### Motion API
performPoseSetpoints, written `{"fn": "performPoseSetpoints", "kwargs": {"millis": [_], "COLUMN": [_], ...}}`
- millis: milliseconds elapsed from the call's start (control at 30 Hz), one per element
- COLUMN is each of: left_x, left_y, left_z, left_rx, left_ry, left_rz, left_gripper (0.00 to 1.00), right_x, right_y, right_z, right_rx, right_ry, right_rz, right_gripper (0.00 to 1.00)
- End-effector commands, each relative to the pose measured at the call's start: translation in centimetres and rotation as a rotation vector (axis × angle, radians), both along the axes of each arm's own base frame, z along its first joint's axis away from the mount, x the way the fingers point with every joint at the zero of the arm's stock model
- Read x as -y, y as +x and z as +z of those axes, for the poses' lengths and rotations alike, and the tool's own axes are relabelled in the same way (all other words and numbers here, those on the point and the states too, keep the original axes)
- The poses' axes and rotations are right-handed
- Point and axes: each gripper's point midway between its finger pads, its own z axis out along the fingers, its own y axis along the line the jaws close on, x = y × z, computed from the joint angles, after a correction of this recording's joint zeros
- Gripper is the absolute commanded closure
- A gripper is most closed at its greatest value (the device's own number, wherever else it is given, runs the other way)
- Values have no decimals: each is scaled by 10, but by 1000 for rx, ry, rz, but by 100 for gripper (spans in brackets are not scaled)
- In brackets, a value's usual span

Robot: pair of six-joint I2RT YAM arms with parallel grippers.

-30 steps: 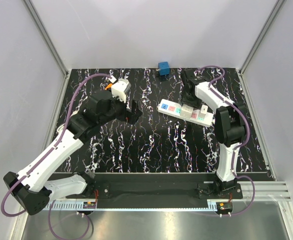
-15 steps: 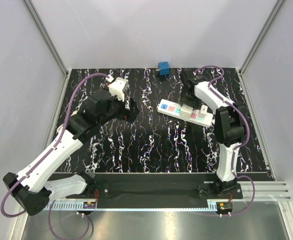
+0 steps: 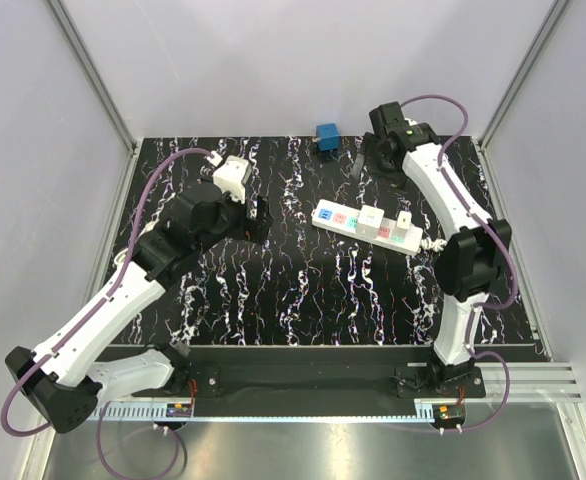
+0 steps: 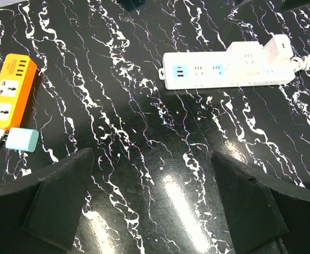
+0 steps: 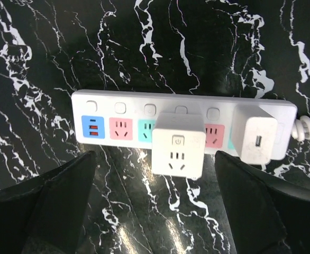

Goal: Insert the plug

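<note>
1 white power strip point(image 5: 97, 103) carries 2 plugs point(image 5: 178, 152); 1 orange strip point(image 4: 9, 90) apart.

White power strip point(image 3: 338, 216) centre, two adapters point(image 3: 371, 215) on it; blue block point(image 3: 327, 136) behind.

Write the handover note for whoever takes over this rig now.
Left end effector: open, empty, over the black marbled table.
Right end effector: open, empty, above the long white plastic power strip.
Strip: mid-table; square white socket adapter and white USB charger cube both stand in it.
Done: adapter appears plugged in, not held.
Left: check that it is seated; withdraw arms.
</note>
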Motion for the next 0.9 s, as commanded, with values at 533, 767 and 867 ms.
{"fn": "performPoseSetpoints", "kwargs": {"millis": [533, 767, 867], "left_x": [-29, -58, -95], "left_y": [39, 68, 87], "left_z": [-23, -45, -72], "left_rx": [-193, -328, -364], "left_ry": [-266, -443, -436], "left_rz": [171, 306, 520], "left_gripper": [3, 4, 3], "right_x": [-26, -16, -14], "right_y": [-62, -28, -35], "right_z": [42, -16, -43], "right_rx": [165, 68, 10], "right_ry": [200, 112, 123], "right_rz": [262, 205, 164], "right_gripper": [56, 67, 68]}}
